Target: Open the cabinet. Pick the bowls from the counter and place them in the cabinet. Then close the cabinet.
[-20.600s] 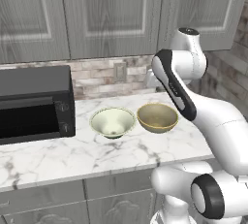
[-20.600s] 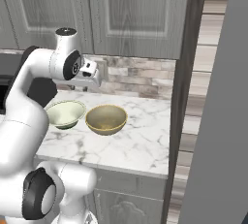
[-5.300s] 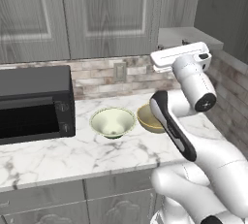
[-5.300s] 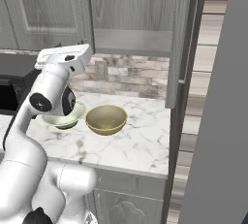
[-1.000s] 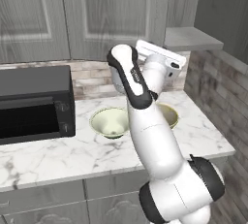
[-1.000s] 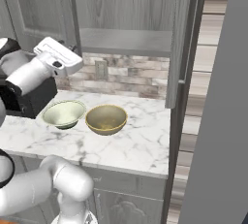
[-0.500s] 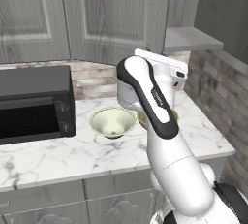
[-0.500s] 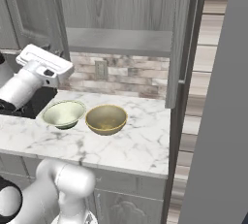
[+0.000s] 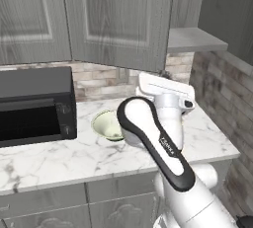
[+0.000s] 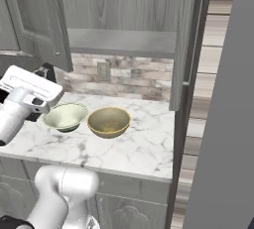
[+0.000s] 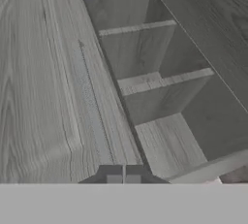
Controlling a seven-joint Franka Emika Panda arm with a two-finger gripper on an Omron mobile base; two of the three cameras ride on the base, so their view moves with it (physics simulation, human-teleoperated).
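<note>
The cabinet stands open, its left door swung out wide and its right door turned edge-on, with a bare grey shelf inside. Two bowls sit side by side on the counter: the pale cream one on the left and the tan one to its right. In the left base view the pale bowl peeks out behind my arm. My gripper is shut on nothing, its tips together and pointing up past the left door into the shelves. My white hand hovers left of the bowls.
A black microwave stands on the counter left of the bowls. A brick backsplash runs behind them. The right door's bar handle juts out beside a dark wall at the right. Grey base cabinets sit under the counter.
The left door has swung further open. My hand has drawn back from it, toward the left of the right base view, and the fingers have closed.
</note>
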